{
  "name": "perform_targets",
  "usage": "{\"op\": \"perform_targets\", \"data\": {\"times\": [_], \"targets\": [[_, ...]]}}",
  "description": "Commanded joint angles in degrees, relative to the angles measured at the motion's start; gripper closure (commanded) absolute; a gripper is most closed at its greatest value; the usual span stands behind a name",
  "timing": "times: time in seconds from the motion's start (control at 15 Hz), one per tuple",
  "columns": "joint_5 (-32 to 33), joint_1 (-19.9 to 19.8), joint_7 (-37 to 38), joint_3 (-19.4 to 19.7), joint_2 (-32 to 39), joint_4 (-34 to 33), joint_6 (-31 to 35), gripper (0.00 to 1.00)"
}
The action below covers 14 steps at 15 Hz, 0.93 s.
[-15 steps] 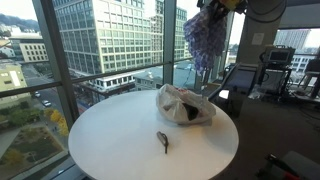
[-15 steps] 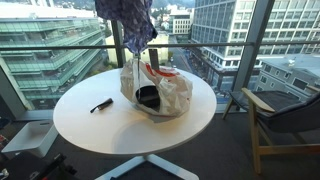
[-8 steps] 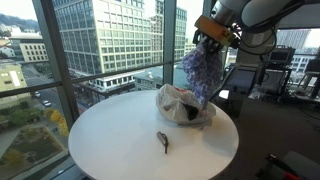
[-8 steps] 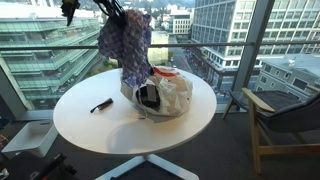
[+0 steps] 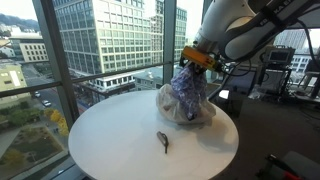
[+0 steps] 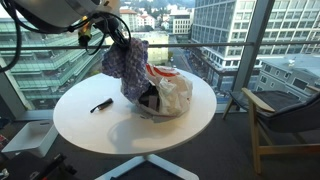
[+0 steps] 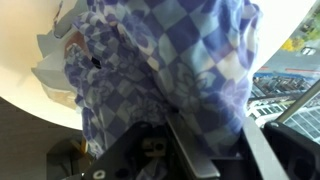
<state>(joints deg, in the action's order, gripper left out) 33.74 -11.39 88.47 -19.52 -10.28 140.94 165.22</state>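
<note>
No readable text, labels or numbers except 'FRANKA' on the arm, none on checked cloth (image 6: 125,65), plastic bag (image 6: 176,93)

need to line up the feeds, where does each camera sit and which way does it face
Exterior view: beside the round table, facing windows and towers; the arm enters upper right.
Exterior view: by another side of the table, facing windows and a chair; the arm enters upper left.
Wrist view: on the wrist, looking along the tool at the checked cloth.
Both exterior views share table, cloth and white bag.

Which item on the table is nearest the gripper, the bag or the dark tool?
The white bag: the gripper's cloth hangs down at it; the dark tool lies alone, well apart.
</note>
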Motion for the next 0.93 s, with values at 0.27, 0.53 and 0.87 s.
{"op": "perform_targets", "data": {"times": [0.27,0.53,0.87], "targets": [[14.4,-5.9,7.8,0.9,13.0,-8.5,-1.4,0.88],[14.9,-5.3,7.9,1.6,20.4,-11.1,-1.9,0.88],[13.2,-3.1,5.7,-0.6,29.2,-15.4,-1.2,0.88]]}}
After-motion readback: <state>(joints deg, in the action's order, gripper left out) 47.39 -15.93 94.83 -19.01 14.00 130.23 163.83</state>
